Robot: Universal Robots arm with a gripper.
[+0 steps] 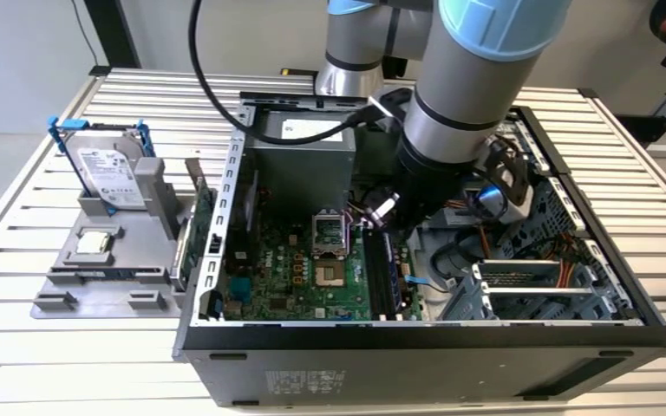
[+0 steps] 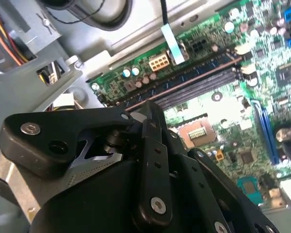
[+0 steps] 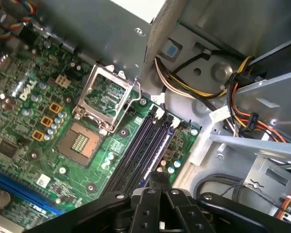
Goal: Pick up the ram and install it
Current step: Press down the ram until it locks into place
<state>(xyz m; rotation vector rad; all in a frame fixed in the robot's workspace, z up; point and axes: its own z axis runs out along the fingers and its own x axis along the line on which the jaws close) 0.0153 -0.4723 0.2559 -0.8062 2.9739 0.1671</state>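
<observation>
Standing, by the look of it, at the install step rather than the pick-up: reaching down into the open computer case [image 1: 426, 334] on the tabletop [image 1: 32, 347], with the tool [image 1: 381, 222] hanging just beside the CPU socket [image 1: 329, 232], on the exterior view's right of it.

Showing the ram [image 1: 381, 273] as a long dark strip standing on edge in the memory slots, running alongside the CPU socket on that same side and ending near the case's front wall. Judging it to be sitting in its slot, though not telling whether it is pressed fully home.

Keeping the tool narrow: in the first wrist view, fingertips [image 3: 157, 178] drawn together with no gap showing between them, and nothing clearly gripped. Pointing at the end of the ram lying closest to the CPU socket; touching it or hovering just above it, not being possible to tell.

Calling, as a judgement, for straight downward pressure in line with the slot, evenly at both ends, avoiding any sideways lean toward the CPU socket or the neighbouring slots.

Leaving the hard drive [image 1: 114, 173] standing on its tray outside the case, well apart from the CPU socket.
</observation>
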